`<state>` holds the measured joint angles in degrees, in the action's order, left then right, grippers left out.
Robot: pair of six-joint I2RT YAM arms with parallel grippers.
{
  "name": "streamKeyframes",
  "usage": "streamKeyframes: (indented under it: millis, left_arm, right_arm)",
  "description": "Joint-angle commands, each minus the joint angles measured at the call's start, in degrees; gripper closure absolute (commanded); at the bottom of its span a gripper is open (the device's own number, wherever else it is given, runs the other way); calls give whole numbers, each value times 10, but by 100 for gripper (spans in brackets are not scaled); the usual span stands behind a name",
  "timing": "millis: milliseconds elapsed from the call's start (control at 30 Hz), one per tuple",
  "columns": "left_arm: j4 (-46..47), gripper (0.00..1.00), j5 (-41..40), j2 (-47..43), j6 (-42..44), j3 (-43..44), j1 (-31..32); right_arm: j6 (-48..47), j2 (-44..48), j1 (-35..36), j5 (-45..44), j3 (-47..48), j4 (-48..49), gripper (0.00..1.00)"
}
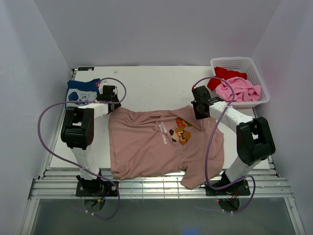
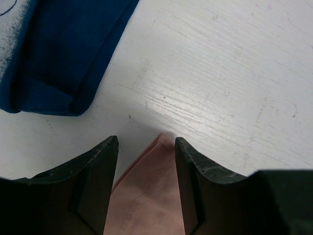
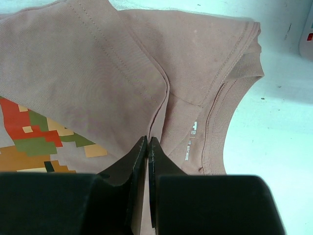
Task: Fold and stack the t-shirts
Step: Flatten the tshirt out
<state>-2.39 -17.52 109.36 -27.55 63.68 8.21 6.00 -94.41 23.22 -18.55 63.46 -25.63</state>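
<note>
From above, the right arm hides the collar of the tan tee, and the left arm partly covers the navy tee. The tan tee lies mid-table, print up, lengthwise left-right, collar rightward. The left gripper has its jaws apart astride a corner of it. The right gripper has its jaws pinched on a fold by the collar.

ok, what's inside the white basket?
A red t-shirt and a bright pink t-shirt, bunched up in the white basket. Anything beneath them is covered.

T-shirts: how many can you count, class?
4: pink-tan tee spread out centrally, navy tee folded far left, red tee and bright pink tee in the basket; others may be hidden beneath.
</note>
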Motion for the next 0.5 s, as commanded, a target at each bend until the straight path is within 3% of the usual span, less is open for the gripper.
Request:
streamKeyframes:
  millis: [0, 467]
  left_arm:
    - [4, 40, 27, 1, -10, -1, -2]
    - [-42, 46, 21, 45, 6, 25, 18]
  right_arm:
    - [1, 16, -3, -8, 14, -5, 92]
    - [7, 29, -4, -5, 7, -7, 92]
